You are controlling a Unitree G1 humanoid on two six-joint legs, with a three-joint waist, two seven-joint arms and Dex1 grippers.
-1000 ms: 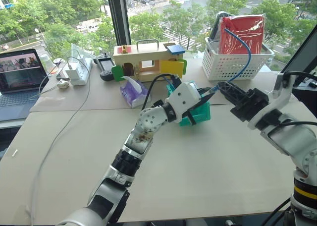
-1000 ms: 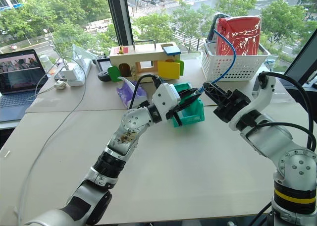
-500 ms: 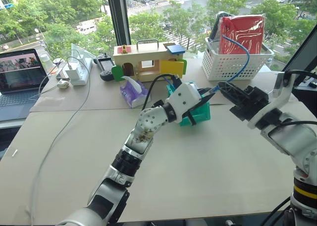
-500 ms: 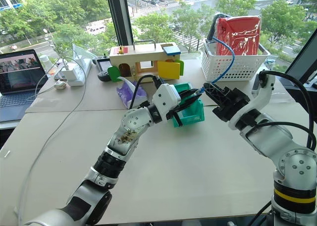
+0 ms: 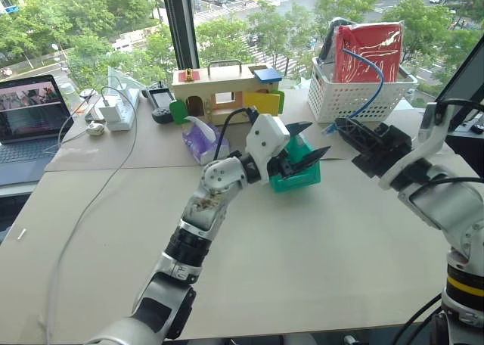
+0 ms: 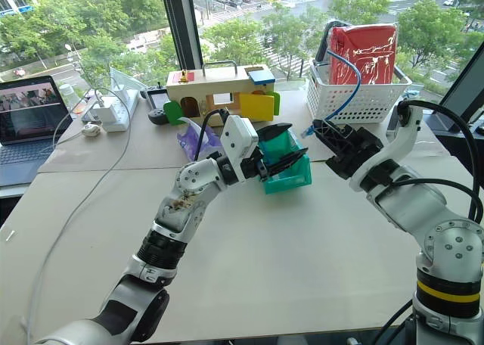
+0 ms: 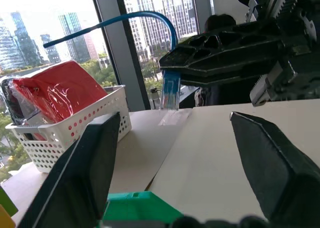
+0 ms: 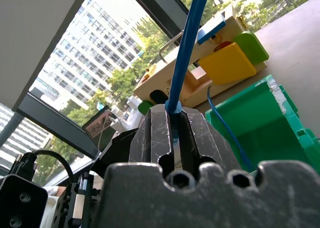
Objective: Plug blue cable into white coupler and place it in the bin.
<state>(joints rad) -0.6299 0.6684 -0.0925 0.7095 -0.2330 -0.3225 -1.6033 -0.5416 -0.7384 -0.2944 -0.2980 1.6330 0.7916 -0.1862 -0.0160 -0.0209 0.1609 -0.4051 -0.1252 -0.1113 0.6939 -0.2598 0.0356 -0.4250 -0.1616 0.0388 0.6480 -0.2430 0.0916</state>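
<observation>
Holding the blue cable [image 6: 349, 80] near its plug, right gripper [image 6: 321, 132] jaws clamped; left gripper [image 6: 283, 147] jaws wide apart, empty. Cable: likely light, springy, slippery; best pinched just behind the plug.

The bin [image 5: 299, 175] is green plastic, smooth and a bit shiny. The blue cable [image 5: 372, 88] has a smooth, rubbery skin and a clear plastic plug. The white basket [image 5: 355, 95] is plastic full of little holes, and the red bag [image 5: 370, 50] in it is shiny and crinkly. The toy house [image 5: 223, 91] is pale wood with painted pieces. The table [image 5: 302, 254] looks matt and plain. The right gripper [image 8: 172, 133] has dull black fingers with scratches.
</observation>
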